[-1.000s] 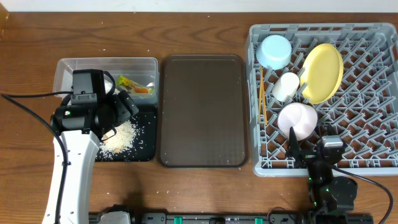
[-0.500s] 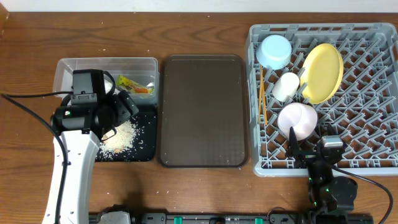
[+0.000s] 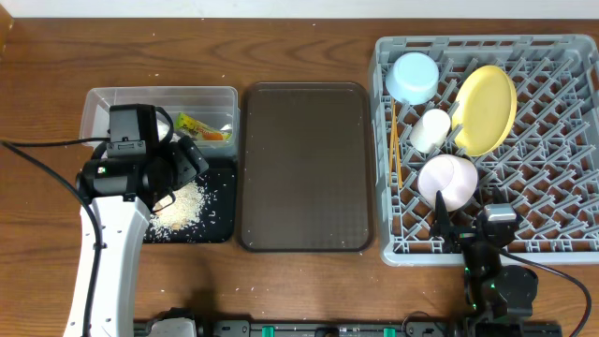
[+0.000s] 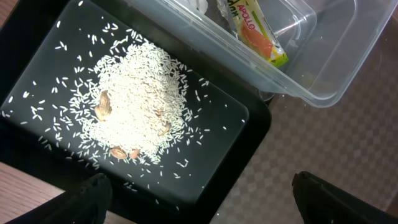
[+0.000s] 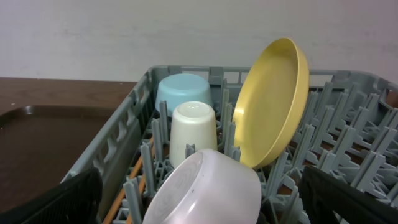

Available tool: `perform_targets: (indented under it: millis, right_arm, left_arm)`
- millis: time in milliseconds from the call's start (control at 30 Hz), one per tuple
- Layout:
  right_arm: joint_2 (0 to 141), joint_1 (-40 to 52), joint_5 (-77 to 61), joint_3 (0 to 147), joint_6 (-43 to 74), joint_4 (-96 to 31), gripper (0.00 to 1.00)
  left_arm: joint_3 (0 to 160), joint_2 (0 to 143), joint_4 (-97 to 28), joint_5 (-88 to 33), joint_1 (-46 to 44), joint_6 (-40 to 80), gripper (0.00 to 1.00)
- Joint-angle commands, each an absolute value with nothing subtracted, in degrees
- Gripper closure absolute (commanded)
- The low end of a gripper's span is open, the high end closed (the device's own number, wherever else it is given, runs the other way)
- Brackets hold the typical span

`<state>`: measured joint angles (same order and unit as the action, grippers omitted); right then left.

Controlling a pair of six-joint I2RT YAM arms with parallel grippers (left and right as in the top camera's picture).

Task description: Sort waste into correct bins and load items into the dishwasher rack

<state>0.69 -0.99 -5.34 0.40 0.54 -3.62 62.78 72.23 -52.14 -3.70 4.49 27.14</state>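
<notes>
Rice [image 4: 134, 112] lies heaped in the black tray [image 4: 242, 124] near the desk's left edge and the dishwasher rack [image 3: 562, 245] looks loaded; left gripper [image 4: 202, 190] and right gripper [image 5: 199, 186] gape empty, so withdrawing seems next.

Open room lies over the flat dark brown serving tray [image 3: 304, 167] and the large grey pegged plastic rack [image 3: 552, 187]'s right half; the upright round yellow plate [image 3: 485, 110] stands at that half's left edge.

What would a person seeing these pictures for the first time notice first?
Probably the round yellow plate, standing on edge in the large grey plastic rack on the right. Next, the heap of white rice in the shallow black tray on the left, with a green-and-orange snack wrapper in the clear plastic tub.
</notes>
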Motion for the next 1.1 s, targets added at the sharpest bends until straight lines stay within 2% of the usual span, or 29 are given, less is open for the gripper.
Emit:
perform_targets:
  millis: [0,567,800,1067]
  right_arm:
    - [0.30,-2.17,-4.73,0.30,-0.30,-3.86,0.01]
    - [0.30,-2.17,-4.73,0.30,-0.30,-3.86,0.01]
    - [0.30,-2.17,-4.73,0.30,-0.30,-3.86,0.01]
    - [0.30,-2.17,-4.73,0.30,-0.30,-3.86,0.01]
  left_arm:
    - [63.20,71.79,-52.34,-3.40,4.69,26.83,0.04]
    - [55.86,47.40,-53.87,-3.42,4.54,26.83,0.04]
    - [43.13,35.92,-53.76,-3.40,2.96,26.83,0.04]
    - [26.46,26.11,-43.79,-3.42,2.79,27.97,0.04]
